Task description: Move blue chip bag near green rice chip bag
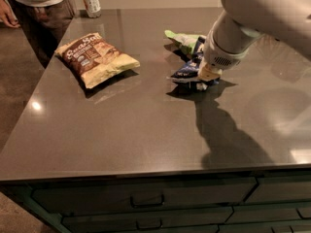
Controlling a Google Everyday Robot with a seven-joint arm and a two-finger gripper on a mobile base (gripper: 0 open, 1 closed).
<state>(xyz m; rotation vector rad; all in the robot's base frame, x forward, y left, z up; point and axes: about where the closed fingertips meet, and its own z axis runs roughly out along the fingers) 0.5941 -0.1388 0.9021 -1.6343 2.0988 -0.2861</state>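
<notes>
In the camera view you see the gripper (208, 75) low over the dark counter (121, 130), right of centre, its tip against the blue chip bag (184, 73) — whether it is spread or pinching the bag, you cannot tell. The blue chip bag lies crumpled just in front of the green rice chip bag (181, 39). A brown chip bag (95, 58) lies well apart, to the left.
</notes>
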